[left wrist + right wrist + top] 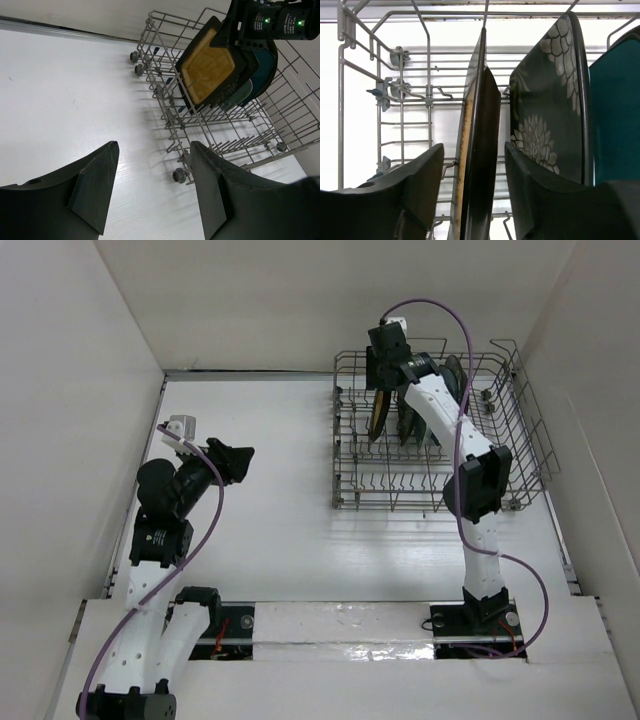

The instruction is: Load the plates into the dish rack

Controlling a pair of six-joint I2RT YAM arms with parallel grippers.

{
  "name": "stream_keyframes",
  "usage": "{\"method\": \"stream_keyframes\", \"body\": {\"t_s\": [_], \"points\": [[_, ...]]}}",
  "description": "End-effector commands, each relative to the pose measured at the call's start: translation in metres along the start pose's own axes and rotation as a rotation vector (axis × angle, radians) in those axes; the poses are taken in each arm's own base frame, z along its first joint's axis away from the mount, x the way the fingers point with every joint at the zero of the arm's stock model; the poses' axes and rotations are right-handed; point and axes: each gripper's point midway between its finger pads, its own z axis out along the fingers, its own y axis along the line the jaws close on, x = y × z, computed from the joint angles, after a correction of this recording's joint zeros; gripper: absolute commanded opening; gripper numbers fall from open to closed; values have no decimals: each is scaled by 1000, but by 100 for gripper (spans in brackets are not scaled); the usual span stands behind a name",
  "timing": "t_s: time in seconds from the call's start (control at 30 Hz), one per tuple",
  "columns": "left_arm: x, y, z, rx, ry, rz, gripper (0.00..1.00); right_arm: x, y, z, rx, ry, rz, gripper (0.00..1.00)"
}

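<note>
The right claw (472, 146) hung over the dish rack (343, 455) at the far right of the table (270, 530). Its two fingers sat on each side of the black plate with the yellow middle (207, 65). They were part way open, with a gap on one side, so I think the claw was not squeezing the plate. The plate stood on its edge between the wires, which held it up. Just to its right stood the flower plate (540, 115), then the teal plate (615, 110), lined up so each had its own slot. The left claw (154, 150) was part way open and empty, over the table on the left, out of the way.
</note>
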Motion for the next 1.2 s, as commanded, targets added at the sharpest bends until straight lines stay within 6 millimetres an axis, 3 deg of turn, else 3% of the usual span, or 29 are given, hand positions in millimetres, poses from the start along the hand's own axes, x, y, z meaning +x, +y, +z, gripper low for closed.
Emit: {"method": "stream_keyframes", "body": {"t_s": [0.0, 0.17, 0.2, 0.27, 0.3, 0.33, 0.37, 0.43, 0.47, 0.5, 0.53, 0.57, 0.6, 0.63, 0.67, 0.7, 0.73, 0.77, 0.8, 0.9, 0.93, 1.07, 1.17], "points": [[-7, -2, 2, 6, -27, 14, 56, -50, 1, -34, -59, -160, 45, 64], [-8, 1, 2, -8, -32, 13, 56, -80, 1, -73, -119, -249, 65, 80], [-9, 1, 1, -13, -34, 15, 56, -92, -2, -90, -138, -287, 79, 85], [-9, 3, 1, -23, -37, 16, 56, -96, -5, -105, -164, -308, 81, 91], [-10, 3, 1, -24, -39, 16, 56, -102, 1, -117, -202, -339, 86, 98], [-11, 2, 0, -20, -45, 19, 56, -115, -8, -144, -223, -391, 106, 100], [-13, 1, -1, -18, -52, 21, 56, -116, -6, -157, -248, -412, 105, 100], [-14, 1, -2, -20, -61, 21, 57, -104, 7, -170, -311, -434, 90, 100], [-16, 0, -3, -23, -67, 22, 58, -111, -2, -207, -350, -501, 108, 100], [-17, -1, -4, -20, -72, 23, 58, -92, 6, -203, -385, -498, 94, 100], [-18, -1, -4, -20, -75, 22, 59, -83, 15, -219, -429, -522, 92, 99], [-19, -3, -4, -11, -77, 24, 59, -88, 1, -261, -476, -604, 131, 99], [-20, -5, -4, -3, -81, 26, 59, -90, 2, -281, -532, -674, 160, 98], [-21, -8, -4, 14, -83, 25, 60, -56, 12, -273, -564, -632, 141, 98], [-23, -11, -5, 24, -88, 25, 60, -48, 10, -286, -596, -649, 174, 97], [-27, -14, -6, 36, -98, 28, 60, -54, -7, -327, -661, -755, 225, 97], [-30, -19, -8, 54, -105, 23, 60, -30, -5, -320, -678, -736, 215, 97], [-34, -22, -9, 61, -113, 24, 60, -22, -10, -329, -700, -748, 240, 97], [-42, -27, -12, 72, -133, 30, 60, -22, -31, -352, -709, -811, 294, 97], [-56, -39, -19, 96, -166, 21, 60, 6, -47, -348, -687, -789, 336, 98], [-58, -43, -21, 109, -172, 20, 60, 9, -60, -358, -681, -815, 359, 98], [-58, -47, -29, 125, -187, 17, 59, 33, -79, -339, -590, -790, 417, 98], [-49, -39, -27, 99, -171, 5, 60, 39, -75, -329, -577, -759, 406, 99]]}}
